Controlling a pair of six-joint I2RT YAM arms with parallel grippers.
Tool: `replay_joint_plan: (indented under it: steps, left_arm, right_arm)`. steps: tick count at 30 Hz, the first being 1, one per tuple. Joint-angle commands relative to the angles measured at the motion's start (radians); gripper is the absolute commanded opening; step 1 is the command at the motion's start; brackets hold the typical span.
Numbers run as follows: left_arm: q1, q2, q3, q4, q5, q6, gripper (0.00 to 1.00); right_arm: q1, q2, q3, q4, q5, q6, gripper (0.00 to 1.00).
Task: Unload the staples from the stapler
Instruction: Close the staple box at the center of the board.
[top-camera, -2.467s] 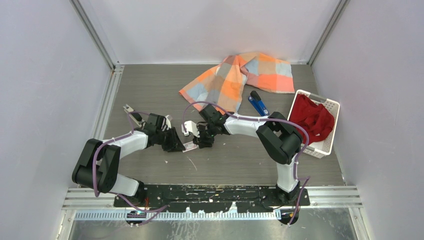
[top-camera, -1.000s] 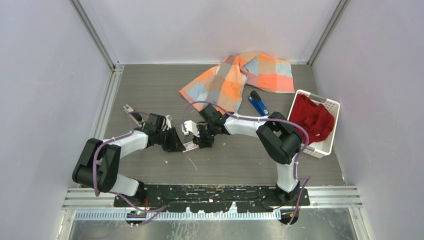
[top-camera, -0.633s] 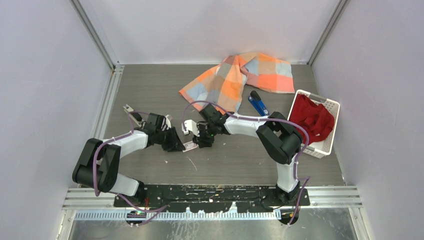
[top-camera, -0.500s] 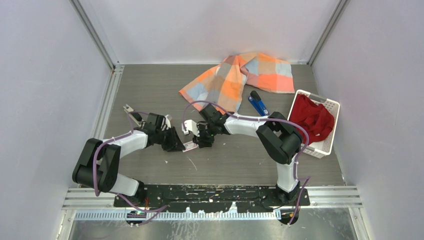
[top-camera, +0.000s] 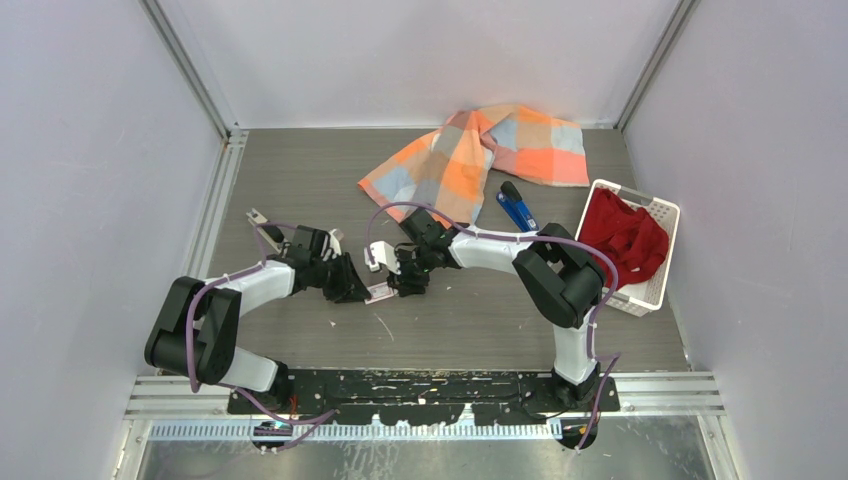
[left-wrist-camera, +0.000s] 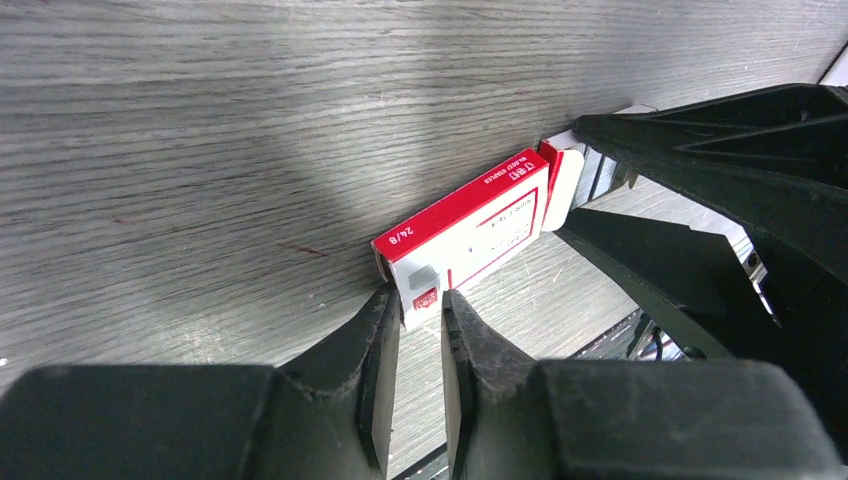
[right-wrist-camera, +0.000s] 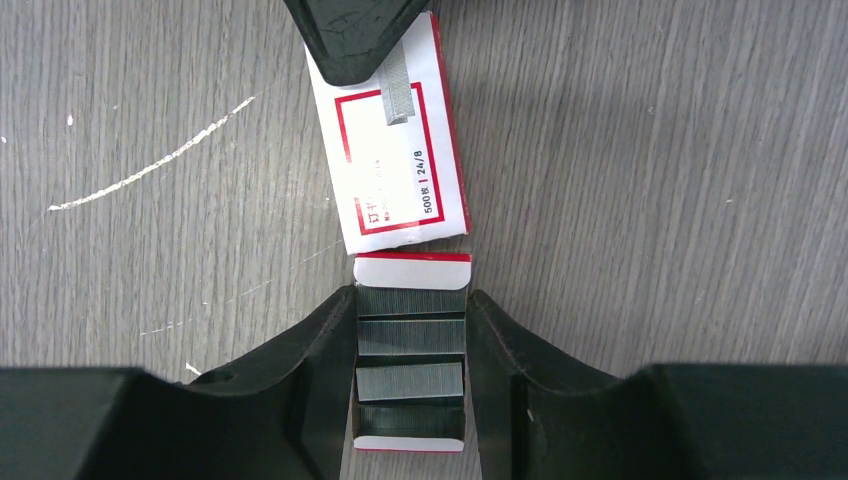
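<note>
Left tool (left-wrist-camera: 418, 308) nipped onto red-and-white packet (left-wrist-camera: 470, 235), right tool (right-wrist-camera: 412, 300) clamping tray (right-wrist-camera: 412, 268) of staples (right-wrist-camera: 410, 340), stapler (top-camera: 516, 208) well apart

Booth interior: a grey wood-grain tabletop (top-camera: 300, 180) stretches out on all sides of the left claw (top-camera: 365, 291) and the right claw (top-camera: 402, 284). 3 plain, pale lilac walls close it in: the back wall (top-camera: 420, 50) far beyond both claws, the left wall (top-camera: 80, 150) well outside the left claw, and the right wall (top-camera: 760, 150) well outside the right claw. 2 aluminium posts (top-camera: 190, 70) rise in the far corners. A thin white scratch (top-camera: 384, 327) marks the wood just nearer than the claws. Behind them, at the near edge, runs a metal rail (top-camera: 670, 385). Light is soft and even.
</note>
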Motion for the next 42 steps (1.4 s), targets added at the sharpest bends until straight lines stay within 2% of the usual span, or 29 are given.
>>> replay_joint_plan:
  steps: [1, 10, 17, 24, 28, 38, 42]
  left_arm:
    - [0.006, 0.007, 0.036, 0.038, 0.018, 0.0, 0.22]
    - [0.006, 0.017, 0.048, 0.028, 0.011, 0.01, 0.21]
    - [0.006, 0.018, 0.051, 0.026, 0.013, 0.012, 0.21]
    - [0.006, 0.02, 0.053, 0.023, 0.013, 0.016, 0.21]
    - [0.006, 0.031, 0.06, 0.021, 0.015, 0.019, 0.22]
    - [0.006, 0.051, 0.066, 0.025, 0.017, 0.021, 0.2]
    - [0.006, 0.053, 0.068, 0.025, 0.018, 0.021, 0.2]
  right_arm:
    - [-0.017, -0.008, -0.001, -0.019, 0.039, 0.016, 0.36]
    - [-0.028, 0.018, 0.005, -0.013, 0.016, 0.051, 0.37]
    - [-0.026, 0.022, 0.006, -0.041, 0.021, 0.015, 0.57]
    - [-0.053, 0.018, 0.01, -0.073, 0.024, -0.023, 0.64]
    - [-0.058, 0.024, 0.01, -0.084, 0.029, -0.034, 0.63]
    - [-0.056, 0.037, 0.024, -0.112, -0.018, -0.043, 0.44]
    - [-0.043, 0.036, 0.024, -0.104, -0.021, -0.032, 0.4]
